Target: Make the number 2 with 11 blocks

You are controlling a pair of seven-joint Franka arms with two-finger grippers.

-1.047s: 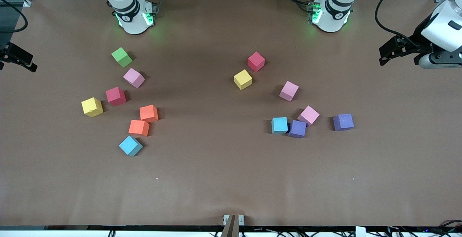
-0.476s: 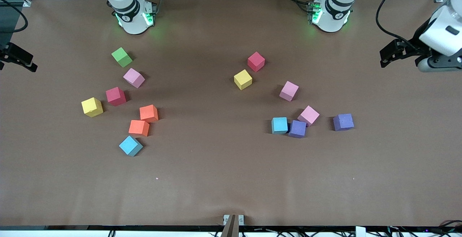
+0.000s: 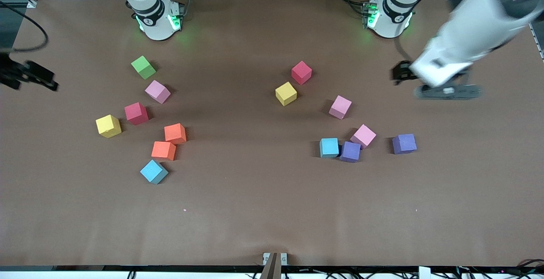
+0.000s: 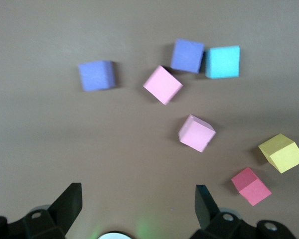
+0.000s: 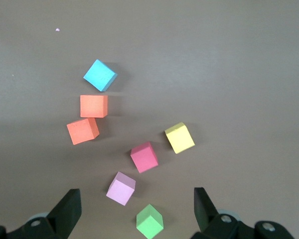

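So we hold both jaws apart and empty above the worktop (image 3: pixel 263 211), because the blocks (image 3: pixel 340 107) lie scattered across the table, with no number 2 begun.

Scattered across the table (image 3: pixel 263 211) in two loose clusters of blocks (image 3: pixel 170 133), one toward each arm's end, none stacked; two (image 3: pixel 340 148) touching side by side.
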